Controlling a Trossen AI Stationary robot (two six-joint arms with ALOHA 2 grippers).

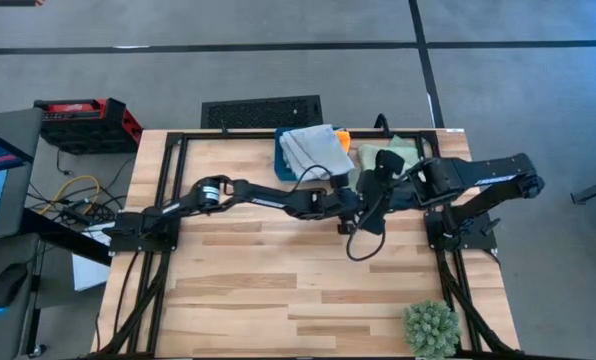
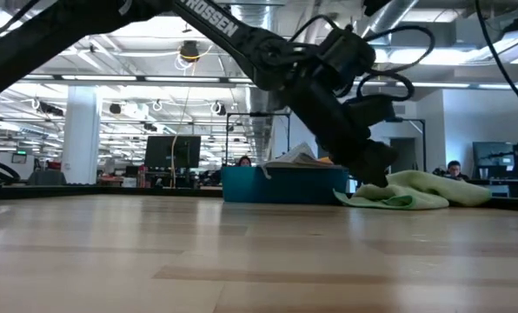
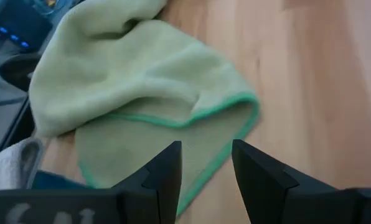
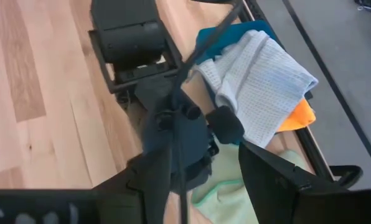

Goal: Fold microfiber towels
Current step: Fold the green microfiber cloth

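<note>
1. Green microfiber towel [image 3: 148,93] is lying crumpled on the wooden table [image 1: 278,290] at its far right; the left wrist view is showing its bright green hem.
2. Left gripper [image 3: 205,163] is hovering just above that towel's edge, its jaws standing apart and holding nothing.
3. Right gripper [image 4: 201,168] is waiting above the left arm's wrist, jaws likewise spread and empty.
4. Pale blue-grey towel [image 4: 260,84] is draping over the dark teal box [image 1: 284,155], with the orange towel [image 4: 299,116] peeking out beneath it, clearest in the right wrist view.
5. Only the high view is showing the spiky plant ball [image 1: 431,328] at the near right corner.
</note>
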